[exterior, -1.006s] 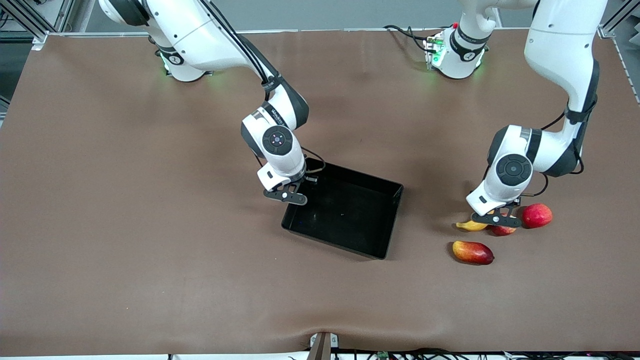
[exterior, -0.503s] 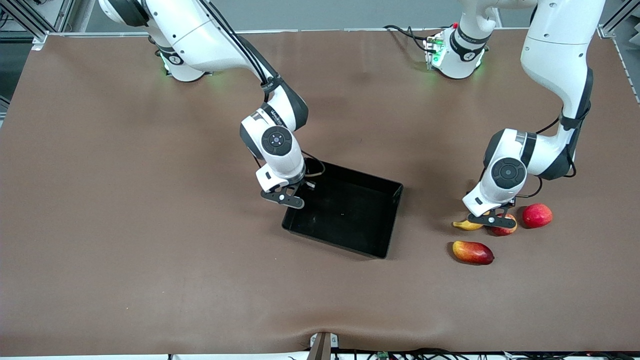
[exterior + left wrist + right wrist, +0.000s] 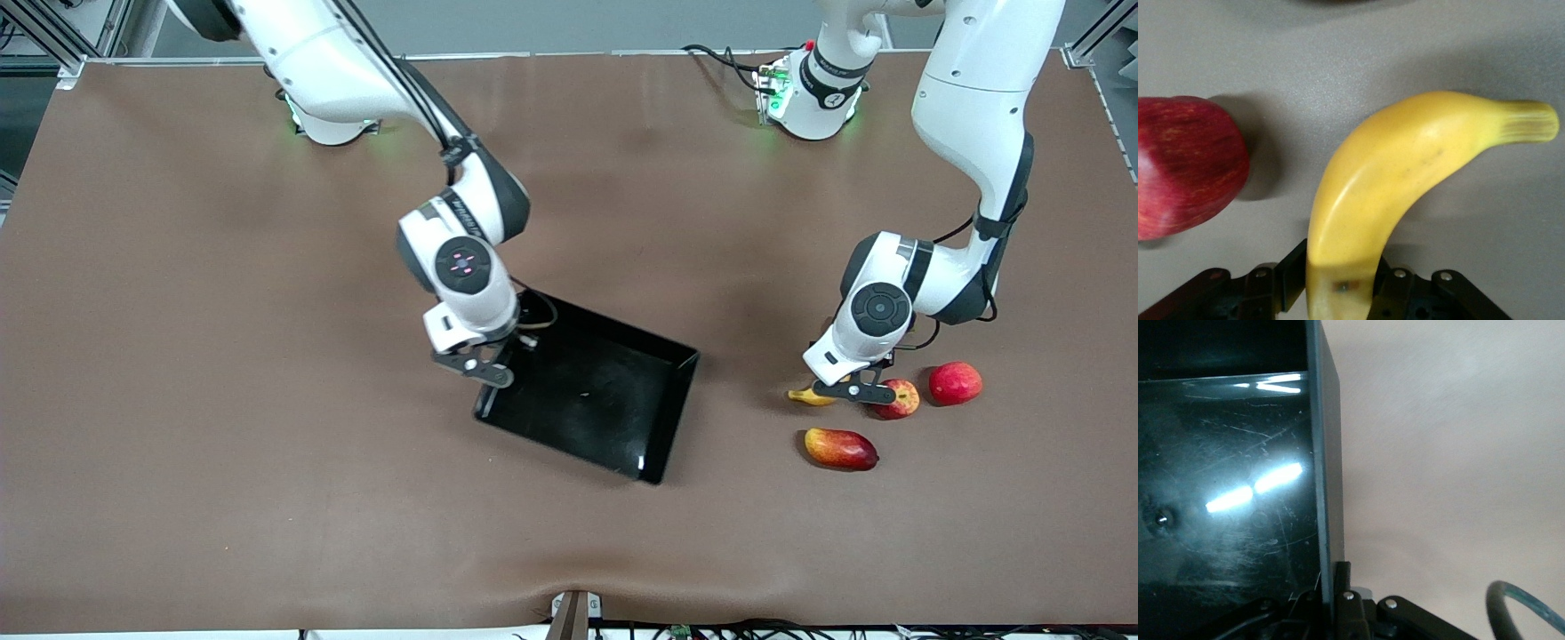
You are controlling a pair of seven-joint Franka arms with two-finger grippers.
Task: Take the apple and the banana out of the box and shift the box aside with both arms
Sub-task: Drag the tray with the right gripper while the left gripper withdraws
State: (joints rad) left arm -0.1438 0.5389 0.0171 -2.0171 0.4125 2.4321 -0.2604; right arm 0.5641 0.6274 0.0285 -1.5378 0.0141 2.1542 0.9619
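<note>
- Right gripper (image 3: 487, 366) pinches the wall of the black box (image 3: 662, 418) at the end toward the right arm; box sits mid-table, tilted.
- Left gripper (image 3: 852, 389) closed on the banana (image 3: 805, 397), low at the table surface toward the left arm's end.
- Apple (image 3: 901, 397) just beside the banana; plain red fruit (image 3: 955, 383) next along.
- Mango (image 3: 840, 448) nearer the front camera, apart.

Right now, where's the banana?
The banana is clamped in the left gripper toward the left arm's end of the table, right beside the small apple, with the mango nearer the front camera.
</note>
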